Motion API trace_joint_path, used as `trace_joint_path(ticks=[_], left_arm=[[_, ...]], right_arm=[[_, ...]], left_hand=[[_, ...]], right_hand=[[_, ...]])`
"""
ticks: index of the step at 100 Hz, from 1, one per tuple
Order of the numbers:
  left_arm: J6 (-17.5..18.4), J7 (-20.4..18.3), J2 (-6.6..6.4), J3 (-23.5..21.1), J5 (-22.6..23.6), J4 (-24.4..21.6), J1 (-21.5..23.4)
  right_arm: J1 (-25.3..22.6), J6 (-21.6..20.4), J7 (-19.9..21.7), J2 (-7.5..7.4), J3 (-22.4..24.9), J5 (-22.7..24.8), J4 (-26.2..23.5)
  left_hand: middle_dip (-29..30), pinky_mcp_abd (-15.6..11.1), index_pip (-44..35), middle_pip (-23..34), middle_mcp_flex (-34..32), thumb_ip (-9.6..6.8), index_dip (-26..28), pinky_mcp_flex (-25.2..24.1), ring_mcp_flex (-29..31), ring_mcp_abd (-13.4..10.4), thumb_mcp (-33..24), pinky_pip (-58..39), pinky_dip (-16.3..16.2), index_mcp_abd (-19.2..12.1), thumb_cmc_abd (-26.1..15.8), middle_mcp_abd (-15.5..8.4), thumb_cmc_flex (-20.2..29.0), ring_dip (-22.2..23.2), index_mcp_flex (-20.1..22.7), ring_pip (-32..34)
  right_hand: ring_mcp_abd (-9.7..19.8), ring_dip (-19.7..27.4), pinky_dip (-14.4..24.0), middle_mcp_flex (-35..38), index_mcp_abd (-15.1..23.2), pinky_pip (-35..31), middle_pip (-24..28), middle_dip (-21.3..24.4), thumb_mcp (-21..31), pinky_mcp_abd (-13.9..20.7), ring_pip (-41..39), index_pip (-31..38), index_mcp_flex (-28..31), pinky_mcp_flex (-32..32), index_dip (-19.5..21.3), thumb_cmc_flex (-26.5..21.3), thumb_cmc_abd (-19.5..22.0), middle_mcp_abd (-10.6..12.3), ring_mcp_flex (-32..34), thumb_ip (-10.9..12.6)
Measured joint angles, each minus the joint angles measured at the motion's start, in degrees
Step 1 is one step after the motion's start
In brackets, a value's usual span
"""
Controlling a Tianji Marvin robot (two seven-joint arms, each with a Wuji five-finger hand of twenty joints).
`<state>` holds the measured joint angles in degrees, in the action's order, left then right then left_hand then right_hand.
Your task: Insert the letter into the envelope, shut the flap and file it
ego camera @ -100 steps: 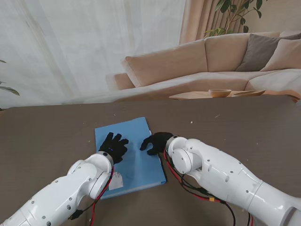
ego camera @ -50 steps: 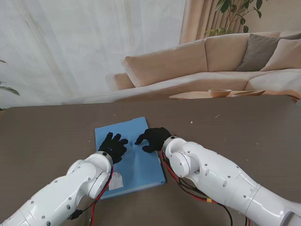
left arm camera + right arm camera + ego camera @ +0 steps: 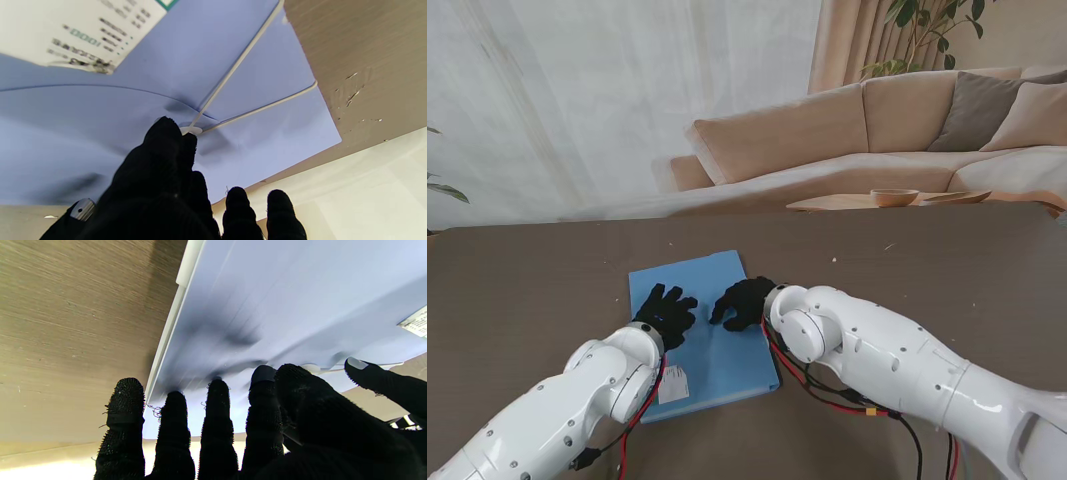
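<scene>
the blue envelope (image 3: 699, 330) lay flat on the brown bench (image 3: 927, 270), and everything else sat relative to it. from the stand's view the left robot hand (image 3: 665, 313) rested on the envelope's left half, its black-gloved fingers spread and holding nothing. the right robot hand (image 3: 743, 302) rested palm-down on the envelope's right half, close to its right edge, fingers apart and likewise gripping nothing. a white label (image 3: 672, 385) showed at the envelope's near left corner, partly under the left forearm.

the left wrist view gave what the stand could not: a white string (image 3: 233, 68) ran across the envelope (image 3: 83, 126) to a small white disc (image 3: 190, 130), with a second strand leading off toward the envelope's edge. one gloved fingertip (image 3: 165, 131) sat touching that disc. the printed label (image 3: 73, 30) was plain there, though its text was too blurred to read. a curved seam crossed the blue surface beside the disc.

the right wrist view showed four fingertips (image 3: 217, 390) pressed on the envelope (image 3: 300, 290), with the outermost finger over the bench just past the envelope's pale edge. a fingertip of the other hand, with a light pad, reached in near the disc.

whether a letter lay inside the envelope i could not tell.
</scene>
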<state>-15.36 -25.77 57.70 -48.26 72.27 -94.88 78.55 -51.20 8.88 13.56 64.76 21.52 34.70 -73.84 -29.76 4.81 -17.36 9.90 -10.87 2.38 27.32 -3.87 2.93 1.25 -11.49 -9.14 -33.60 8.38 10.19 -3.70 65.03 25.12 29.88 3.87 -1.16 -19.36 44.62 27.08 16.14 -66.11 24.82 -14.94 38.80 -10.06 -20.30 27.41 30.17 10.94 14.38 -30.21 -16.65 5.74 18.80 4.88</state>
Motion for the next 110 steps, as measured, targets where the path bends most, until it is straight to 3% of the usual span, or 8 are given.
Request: trace_joint_path(ticks=[48,110], left_arm=[[1.6,-0.7,-0.23,-3.7,0.7,-3.2,5.0],[4.0,-2.9,-0.37,-4.5,3.5,-4.8,6.4]], right_arm=[[2.4,2.0,2.8,0.60,-1.8,-2.7,0.2],[1.9,2.8,3.6,0.35,-1.1,-2.8,-0.6]], left_hand=[[0.0,0.0,8.7,0.0,0.0,0.00,-6.0,0.0,0.0,0.0,-0.2,0.0,0.0,2.9,-0.3,0.0,0.0,0.0,-3.7,0.0],[0.0,0.0,10.6,0.0,0.0,0.00,-6.4,0.0,0.0,0.0,-0.3,0.1,0.4,2.9,-1.1,0.0,0.0,-0.1,-4.9,0.0]], right_hand=[[0.0,-0.3,1.0,1.2,0.0,-1.4,0.0,-0.8,-1.7,-0.7,0.1,-0.1,0.0,0.8,-0.6,-0.8,1.2,0.2,0.0,0.6],[0.1,-0.2,1.4,1.7,0.0,-1.4,-0.1,-1.2,-2.1,-0.8,0.6,-0.1,0.0,1.3,-0.7,-1.8,1.2,0.0,0.0,0.7]])
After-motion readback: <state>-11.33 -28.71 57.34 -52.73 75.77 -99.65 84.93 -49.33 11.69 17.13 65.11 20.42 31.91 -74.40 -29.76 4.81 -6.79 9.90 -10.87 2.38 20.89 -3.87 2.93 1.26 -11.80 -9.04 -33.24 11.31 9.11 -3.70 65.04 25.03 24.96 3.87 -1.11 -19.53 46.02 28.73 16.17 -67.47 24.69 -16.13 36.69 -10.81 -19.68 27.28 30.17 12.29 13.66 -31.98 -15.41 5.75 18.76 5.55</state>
